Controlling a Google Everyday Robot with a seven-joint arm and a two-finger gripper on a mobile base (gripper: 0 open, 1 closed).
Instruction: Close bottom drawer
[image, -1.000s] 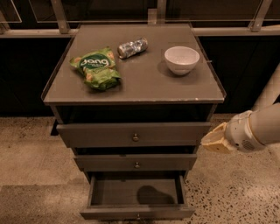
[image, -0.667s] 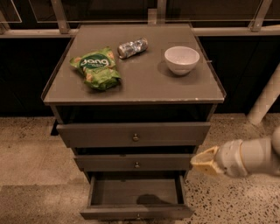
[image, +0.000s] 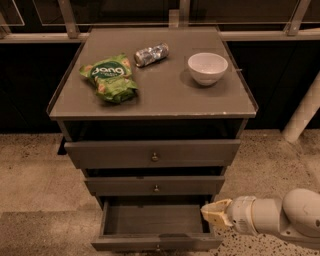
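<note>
Cabinet top (image: 165, 97) bears chip bag (image: 110, 77), can (image: 151, 54), bowl (image: 207, 67) (claw (image: 210, 214) lower right).

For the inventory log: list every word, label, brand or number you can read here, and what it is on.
"Jong", as best it reads: white brand lettering on the green snack bag.
Silver can: print too blurred to read.
White bowl: no text.
Pincer, at the right side of the open bottom drawer: no text on either.
</note>
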